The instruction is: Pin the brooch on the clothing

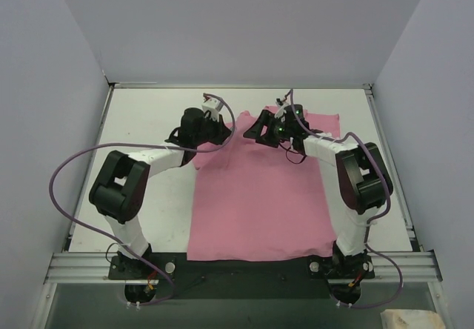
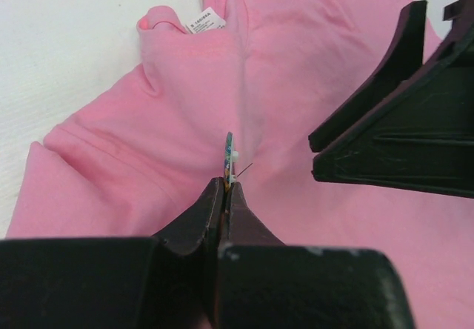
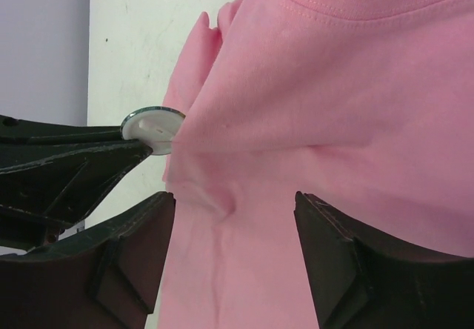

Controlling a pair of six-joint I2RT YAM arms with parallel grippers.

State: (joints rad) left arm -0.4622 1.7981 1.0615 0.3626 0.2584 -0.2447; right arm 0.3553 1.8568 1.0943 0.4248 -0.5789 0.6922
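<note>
My left hand [image 2: 227, 190] is clamped tight on the small round dark-rimmed brooch [image 2: 229, 150], which sits against the soft pink T-shirt [image 1: 259, 203]. My right hand [image 3: 233, 203] stands open astride a raised fold.

Pink short-sleeved T-shirt [image 1: 259, 210]: soft matt knit cloth, stitched hem. Small round brooch [image 3: 153, 127]: white plastic back, glossy metallic-looking rim. White bench [image 1: 141, 118]: matt, faintly speckled.

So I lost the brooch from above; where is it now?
In the left wrist view, the brooch sits edge-on in the shut left gripper, by a shirt fold below the neck label.
</note>
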